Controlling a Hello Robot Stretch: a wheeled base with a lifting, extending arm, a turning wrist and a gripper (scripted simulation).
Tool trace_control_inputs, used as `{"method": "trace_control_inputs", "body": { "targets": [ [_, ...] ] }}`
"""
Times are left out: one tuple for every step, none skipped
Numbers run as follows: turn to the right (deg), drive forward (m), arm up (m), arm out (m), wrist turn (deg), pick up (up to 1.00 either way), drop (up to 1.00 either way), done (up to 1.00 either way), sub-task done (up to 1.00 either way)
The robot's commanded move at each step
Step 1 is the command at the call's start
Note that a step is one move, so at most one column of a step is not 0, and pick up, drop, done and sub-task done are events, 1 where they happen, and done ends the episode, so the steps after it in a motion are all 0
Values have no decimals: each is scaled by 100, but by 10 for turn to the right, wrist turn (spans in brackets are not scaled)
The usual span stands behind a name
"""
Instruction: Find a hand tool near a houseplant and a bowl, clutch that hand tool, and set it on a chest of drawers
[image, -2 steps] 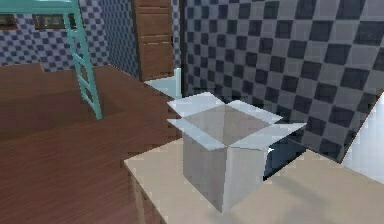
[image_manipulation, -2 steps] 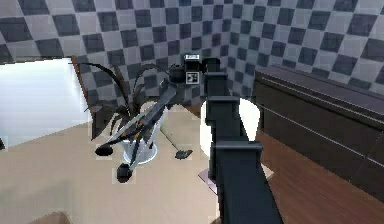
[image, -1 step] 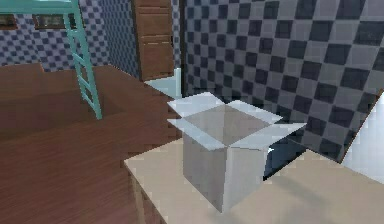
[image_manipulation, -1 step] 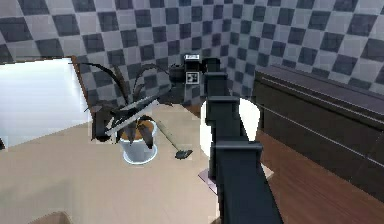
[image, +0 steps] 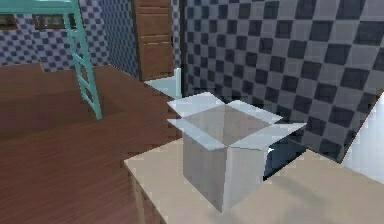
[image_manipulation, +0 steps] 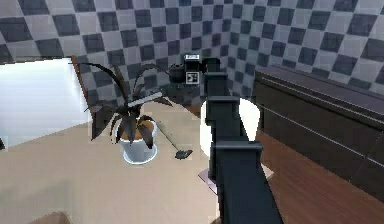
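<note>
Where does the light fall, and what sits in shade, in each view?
Forward view: the open box has a darker left face, a paler right face and a shaded inside; the wood floor is dim. Arm side view: the white round object behind the arm is brightest; the arm reads near black against the pale tabletop.

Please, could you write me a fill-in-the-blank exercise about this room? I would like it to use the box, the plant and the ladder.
1. In the forward view, the open cardboard box stands on a ___.
2. In the arm side view, the houseplant grows in a ___ pot.
3. The wall behind it has a ___ pattern.
4. The ladder stands on a dark ___ floor.

Missing words: table; white; checkered; wooden.
</note>
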Motion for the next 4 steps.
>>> {"method": "trace_control_inputs", "body": {
  "targets": [
    [0, 0, 0, 0, 330, 0, 0, 0, 0],
    [0, 0, -30, 0, 0, 0, 0, 0, 0],
    [0, 0, 0, 0, 0, 100, 0, 0, 0],
    [0, 0, 10, 0, 0, 0, 0, 0, 0]
  ]
}}
